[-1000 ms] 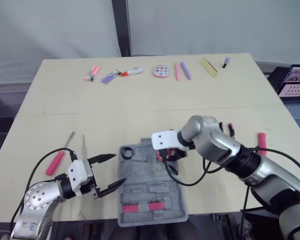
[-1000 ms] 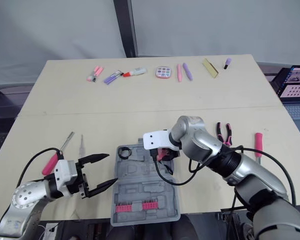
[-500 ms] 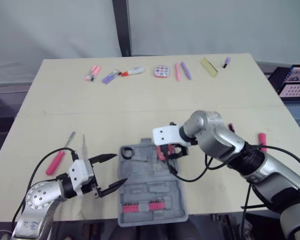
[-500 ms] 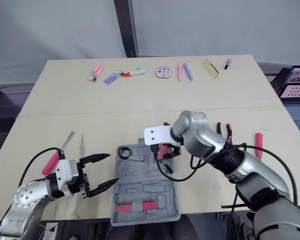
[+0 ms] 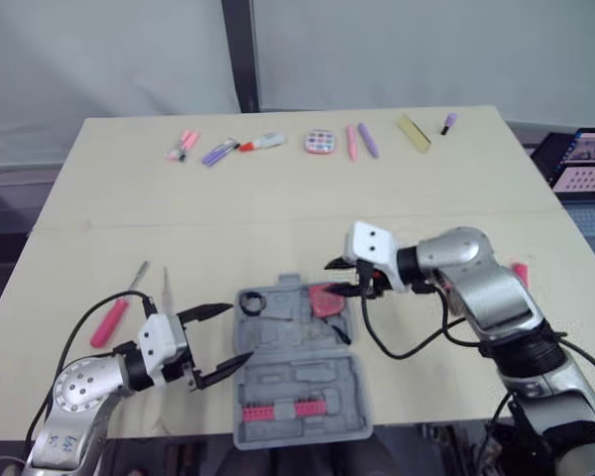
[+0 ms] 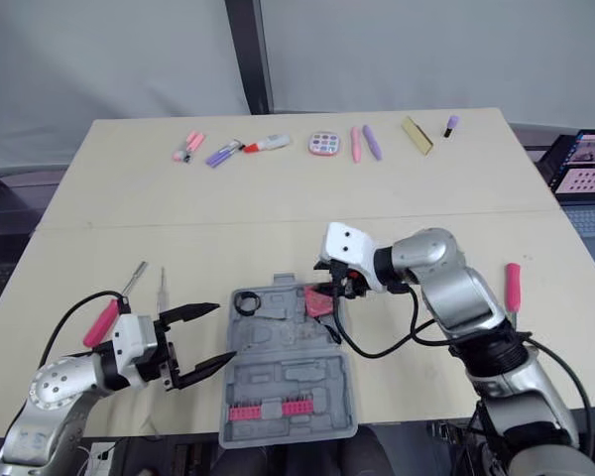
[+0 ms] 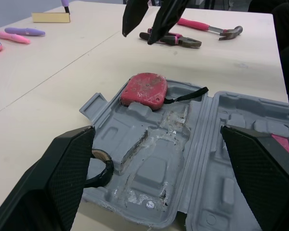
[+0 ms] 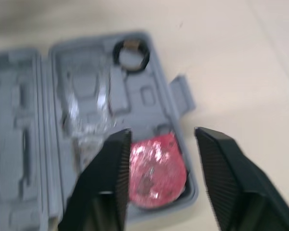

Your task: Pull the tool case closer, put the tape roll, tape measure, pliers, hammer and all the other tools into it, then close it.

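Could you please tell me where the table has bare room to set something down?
The middle of the table, between the pen row and the tool case, is bare. Around the case it is crowded: left gripper and screwdriver on its left, right gripper by its far right corner.

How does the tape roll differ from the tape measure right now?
The tape roll is a black open ring; the tape measure is a solid red body trailing a black strap. The tape measure looks bigger than the tape roll. The tape roll sits in the far-left corner of the tool case, the tape measure in its far-right corner. Both lie in the open case's far half.
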Controlling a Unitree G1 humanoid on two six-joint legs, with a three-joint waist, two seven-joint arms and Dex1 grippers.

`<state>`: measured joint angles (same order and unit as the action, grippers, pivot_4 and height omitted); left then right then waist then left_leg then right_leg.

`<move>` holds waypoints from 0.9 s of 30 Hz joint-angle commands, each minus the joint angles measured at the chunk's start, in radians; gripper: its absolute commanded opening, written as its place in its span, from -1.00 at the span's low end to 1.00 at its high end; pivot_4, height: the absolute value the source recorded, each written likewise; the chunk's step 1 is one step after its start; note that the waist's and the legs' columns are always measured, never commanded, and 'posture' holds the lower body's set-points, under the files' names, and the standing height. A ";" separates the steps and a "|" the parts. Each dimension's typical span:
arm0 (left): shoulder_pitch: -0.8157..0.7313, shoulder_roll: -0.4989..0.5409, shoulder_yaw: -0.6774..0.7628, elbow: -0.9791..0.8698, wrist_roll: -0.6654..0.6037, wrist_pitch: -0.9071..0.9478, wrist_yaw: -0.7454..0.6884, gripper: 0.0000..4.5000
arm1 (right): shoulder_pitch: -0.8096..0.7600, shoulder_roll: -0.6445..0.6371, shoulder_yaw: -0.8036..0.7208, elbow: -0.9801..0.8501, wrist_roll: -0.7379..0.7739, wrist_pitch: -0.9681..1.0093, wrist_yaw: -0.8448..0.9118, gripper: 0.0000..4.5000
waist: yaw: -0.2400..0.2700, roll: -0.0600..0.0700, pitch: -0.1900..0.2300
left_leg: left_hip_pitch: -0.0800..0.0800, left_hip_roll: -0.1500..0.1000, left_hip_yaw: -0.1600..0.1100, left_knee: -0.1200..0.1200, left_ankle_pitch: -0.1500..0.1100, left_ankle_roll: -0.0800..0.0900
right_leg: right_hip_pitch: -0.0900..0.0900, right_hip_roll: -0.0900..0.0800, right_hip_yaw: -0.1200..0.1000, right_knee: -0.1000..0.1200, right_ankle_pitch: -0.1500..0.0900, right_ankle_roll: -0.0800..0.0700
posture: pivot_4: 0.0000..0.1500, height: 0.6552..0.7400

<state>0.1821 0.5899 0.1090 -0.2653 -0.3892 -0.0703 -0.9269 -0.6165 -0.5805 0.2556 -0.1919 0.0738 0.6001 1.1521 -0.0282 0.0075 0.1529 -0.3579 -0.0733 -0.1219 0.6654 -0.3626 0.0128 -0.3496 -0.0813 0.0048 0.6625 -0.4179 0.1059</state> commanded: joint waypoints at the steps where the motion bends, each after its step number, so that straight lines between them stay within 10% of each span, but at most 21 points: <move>1: -0.010 0.008 0.009 -0.030 -0.029 0.003 -0.014 1.00 | 0.036 0.001 -0.039 -0.009 0.053 -0.069 -0.010 0.03 | 0.000 0.000 0.000 | 0.000 0.000 0.000 0.000 0.000 0.000 | 0.000 0.000 0.000 0.000 0.000 0.000 | 1.00 1.00; 27: -0.006 0.030 0.030 -0.061 -0.068 0.045 -0.046 1.00 | 0.110 0.088 -0.015 0.378 0.051 -0.443 -0.054 0.03 | -0.001 0.000 0.000 | 0.001 0.000 -0.001 0.001 0.000 0.000 | 0.002 0.000 0.000 -0.002 0.000 0.000 | 1.00 1.00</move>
<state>0.1677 0.6099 0.1182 -0.3016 -0.4432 -0.0145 -0.9648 -0.4960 -0.4952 0.2420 0.1910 0.1308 0.1833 1.1021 -0.0288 0.0076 0.1529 -0.3573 -0.0733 -0.1225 0.6662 -0.3625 0.0128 -0.3473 -0.0809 0.0045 0.6608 -0.4179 0.1059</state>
